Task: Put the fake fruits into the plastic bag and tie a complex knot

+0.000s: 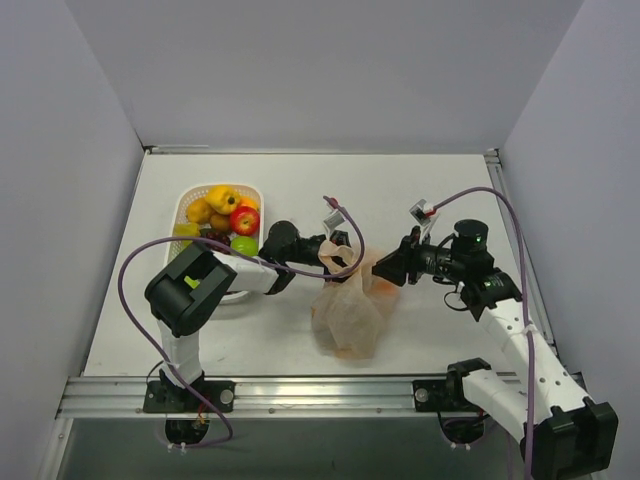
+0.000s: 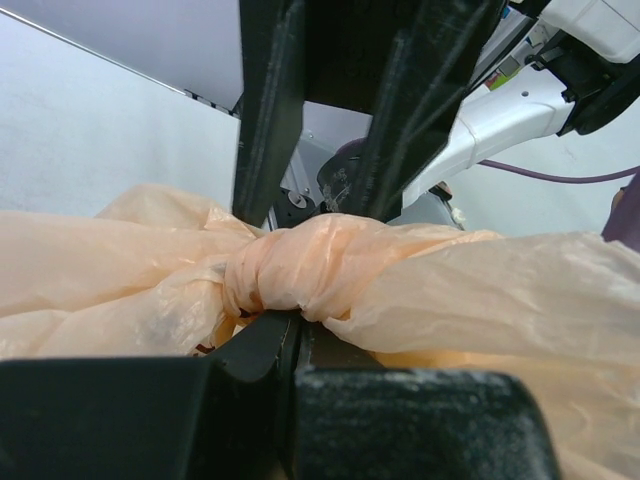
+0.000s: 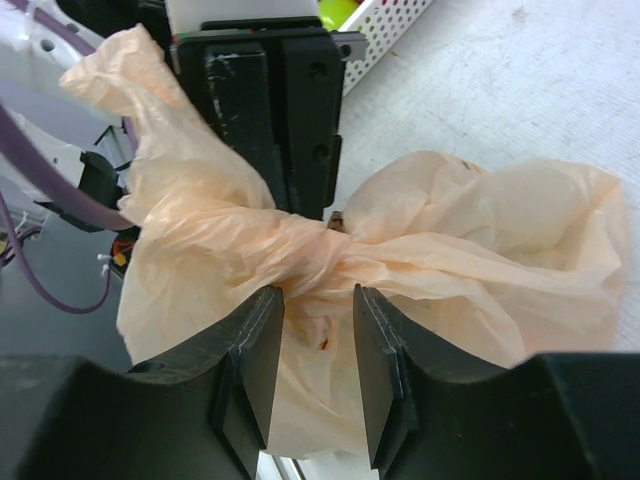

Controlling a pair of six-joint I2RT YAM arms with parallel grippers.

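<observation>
A thin, crinkly, pale orange translucent plastic bag (image 1: 348,318) is sitting at the centre of the white desk (image 1: 440,195) in the overhead view. Its top is gathered into a twisted knot (image 2: 300,272) that is being held up between the two arms. The left gripper (image 1: 338,246) is reaching in from the left of the frame and clamping shut on the plastic bag right at the knot. In its wrist view the closed black fingers (image 2: 250,360) are pinching the film just under the wrapped band. The right gripper (image 3: 312,298) is facing it from the right of the frame with its jaws standing apart, one finger on each side of the twisted neck. Film is showing in the gap, and neither finger is visibly pressing. Well apart, at the upper left of the desk, a white lattice plastic basket (image 1: 188,205) is holding glossy fake fruits: a yellow piece (image 1: 222,196), a red apple (image 1: 244,220), a green apple (image 1: 244,245) and an orange one (image 1: 199,211). What is lying inside the bag cannot be made out.
</observation>
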